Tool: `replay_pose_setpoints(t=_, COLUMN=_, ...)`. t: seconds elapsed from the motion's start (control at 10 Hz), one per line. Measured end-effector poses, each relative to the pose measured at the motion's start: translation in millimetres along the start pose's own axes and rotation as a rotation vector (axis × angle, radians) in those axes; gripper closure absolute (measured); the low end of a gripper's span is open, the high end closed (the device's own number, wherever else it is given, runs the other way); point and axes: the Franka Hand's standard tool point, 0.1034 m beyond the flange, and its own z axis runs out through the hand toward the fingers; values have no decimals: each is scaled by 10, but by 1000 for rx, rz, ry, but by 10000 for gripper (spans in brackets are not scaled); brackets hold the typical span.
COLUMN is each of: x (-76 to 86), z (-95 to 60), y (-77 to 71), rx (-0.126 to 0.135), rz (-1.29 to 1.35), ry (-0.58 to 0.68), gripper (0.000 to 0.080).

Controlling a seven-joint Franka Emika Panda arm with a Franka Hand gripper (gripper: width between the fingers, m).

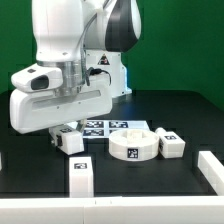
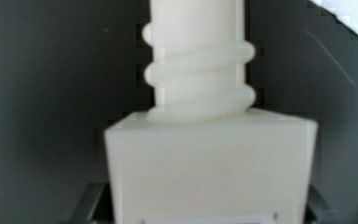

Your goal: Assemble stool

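low at the exterior view's left, we see the gripper (image 1: 67,132) clamped on a stool leg (image 2: 208,160), its block snug between both fingers (image 2: 94,208), peg protruding.

Round white seat (image 1: 132,145) flat on table (image 1: 150,190), 3 blocky legs (image 1: 81,176) near it

Exterior view: camera set off the front of the worktop (image 1: 30,170), slightly raised. It faces across and a little down toward the robot's base and the green wall (image 1: 185,40), at middle distance.

Wrist view: very near, looking along one white leg (image 2: 208,150) that fills the frame.

Shared: the same leg (image 1: 69,139) under the gripper (image 1: 62,128), with dark worktop around it.
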Motion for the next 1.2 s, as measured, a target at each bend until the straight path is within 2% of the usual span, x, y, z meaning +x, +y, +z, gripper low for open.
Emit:
replay_pose_setpoints(t=0.3, x=-18, z=12, y=6, rx=2, rz=1, ry=-2, gripper=471)
replay_pose_setpoints(t=0.4, x=-7, z=2, y=1, rx=3, rz=6, ry=-3, gripper=292)
replay_pose_setpoints(t=0.5, x=77, z=-110, y=-34, rx=9, rz=34, ry=-6, gripper=178)
replay_pose_setpoints(t=0.7, x=348, z=-393, y=-51, rx=24, rz=75, ry=-11, gripper=159)
replay_pose_setpoints(t=0.8, x=609, z=-597, y=-17, rx=47, rz=104, ry=-23, gripper=151)
replay_pose_setpoints(t=1.0, x=973, z=-832, y=50, rx=93, rz=212, ry=-68, gripper=150)
replay_pose_setpoints(t=1.1, x=1052, z=-835, y=98, rx=86, rz=194, ry=-54, gripper=150)
replay_pose_setpoints(t=1.2, x=1027, z=-819, y=86, rx=89, rz=196, ry=-58, gripper=150)
